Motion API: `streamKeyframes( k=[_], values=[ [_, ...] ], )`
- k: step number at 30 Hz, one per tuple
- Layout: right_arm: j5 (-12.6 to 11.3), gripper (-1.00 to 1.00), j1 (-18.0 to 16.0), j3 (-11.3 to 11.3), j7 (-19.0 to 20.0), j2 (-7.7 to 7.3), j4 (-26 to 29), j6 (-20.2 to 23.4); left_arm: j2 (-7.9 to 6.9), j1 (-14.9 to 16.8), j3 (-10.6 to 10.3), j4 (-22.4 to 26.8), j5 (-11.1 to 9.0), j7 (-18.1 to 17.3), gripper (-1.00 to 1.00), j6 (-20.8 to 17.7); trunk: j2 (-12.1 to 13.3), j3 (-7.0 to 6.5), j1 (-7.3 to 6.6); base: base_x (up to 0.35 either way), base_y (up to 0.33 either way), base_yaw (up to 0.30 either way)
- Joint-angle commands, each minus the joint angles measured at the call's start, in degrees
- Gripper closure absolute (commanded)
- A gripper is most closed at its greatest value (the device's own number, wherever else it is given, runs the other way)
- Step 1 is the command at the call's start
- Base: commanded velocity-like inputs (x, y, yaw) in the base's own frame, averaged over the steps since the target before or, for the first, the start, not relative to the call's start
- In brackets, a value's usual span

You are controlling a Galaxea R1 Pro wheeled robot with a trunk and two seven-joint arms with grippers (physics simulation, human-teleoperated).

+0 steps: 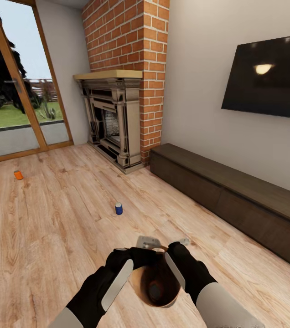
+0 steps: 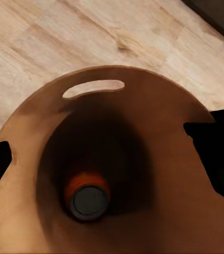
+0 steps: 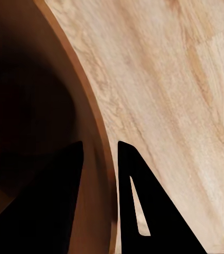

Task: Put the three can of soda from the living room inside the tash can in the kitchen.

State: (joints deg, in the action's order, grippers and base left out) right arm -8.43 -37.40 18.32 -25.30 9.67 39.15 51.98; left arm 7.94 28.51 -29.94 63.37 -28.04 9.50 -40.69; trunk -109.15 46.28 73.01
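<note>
The right end effector (image 3: 99, 174) pinches the bin (image 1: 156, 284) by its rim, one finger inside the wall and one outside, so the bin rides with the robot at 12 o'clock, low in the head view. The left end effector (image 2: 112, 159) hangs splayed over the mouth, gripping nothing. The bin's inner wall is smooth coppery brown with an oval handle hole (image 2: 93, 87). One orange can (image 2: 88, 196) stands at the bottom, grey top up. On the pale plank floor (image 1: 49, 237), a blue can (image 1: 118, 208) stands at 11 o'clock, and another orange one (image 1: 18, 174) is further off at 10, near the glass door (image 1: 8, 91).
</note>
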Motion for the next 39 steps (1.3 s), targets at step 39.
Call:
streamKeyframes(
  k=[39],
  values=[
    [-0.1,1.0,-3.0,-3.4,0.3,-4.76,-3.7,-1.6,-0.72,-0.2,0.6,14.2,-0.3,3.7,-1.0,-8.2,0.0,-0.01,0.0,0.0,0.0,0.0]
  ],
)
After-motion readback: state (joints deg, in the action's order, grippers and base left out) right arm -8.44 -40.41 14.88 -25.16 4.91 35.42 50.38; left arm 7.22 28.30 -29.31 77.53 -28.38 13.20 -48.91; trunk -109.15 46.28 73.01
